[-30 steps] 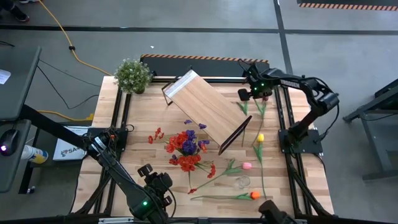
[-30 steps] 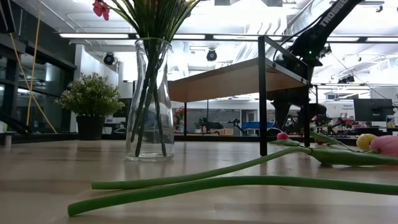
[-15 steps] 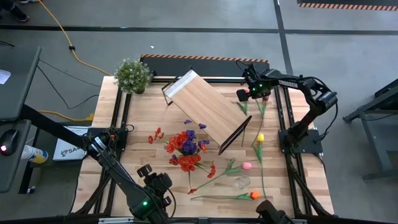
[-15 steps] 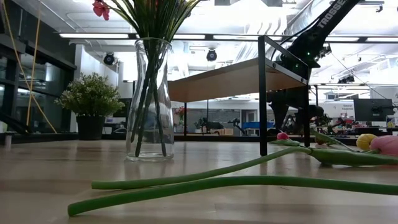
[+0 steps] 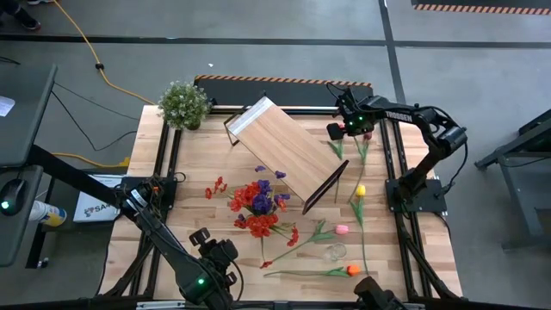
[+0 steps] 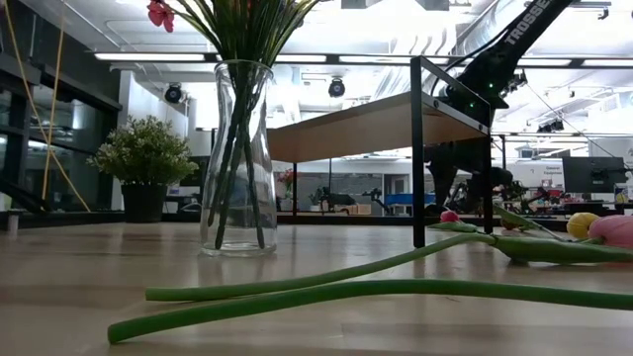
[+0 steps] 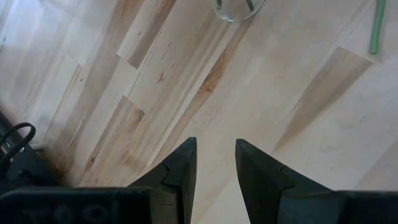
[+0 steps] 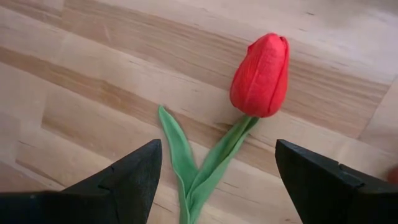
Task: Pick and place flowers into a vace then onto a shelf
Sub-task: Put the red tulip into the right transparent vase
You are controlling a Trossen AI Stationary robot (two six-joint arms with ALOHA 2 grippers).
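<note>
From the high view I am seeing the right end effector (image 5: pixel 337 130) hanging over the far right part of the worktop (image 5: pixel 194 168), just past the far end of the shelf (image 5: pixel 287 152), which is sitting at an angle across the middle. The vase (image 5: pixel 258 200) is standing near the shelf's long side, holding red and purple flowers (image 5: pixel 257 207). Loose tulips are lying on the right: a yellow tulip (image 5: pixel 360 191), a pink tulip (image 5: pixel 342 229) and an orange tulip (image 5: pixel 352 270). A potted plant (image 5: pixel 183 104) is occupying the far left corner. The left end effector (image 5: pixel 201 236) is waiting at the near edge, left of centre.

In the low view I am looking at the glass vase (image 6: pixel 238 158) standing upright on the worktop with green stems inside it. The shelf (image 6: pixel 371 127) is standing behind it on its black legs, and a long green stem (image 6: pixel 326 289) is lying across the foreground. The potted plant (image 6: pixel 145 166) is showing at the left.

Through the left wrist view I am watching the left end effector (image 7: pixel 215 163) hovering above bare planks, its fingers slightly apart and holding nothing.

Through the right wrist view I am seeing the right end effector (image 8: pixel 217 168) spread wide and empty, positioned over a red tulip (image 8: pixel 262 74) lying flat on the wood, its stem and leaves running between the two fingers (image 8: pixel 134 174).
</note>
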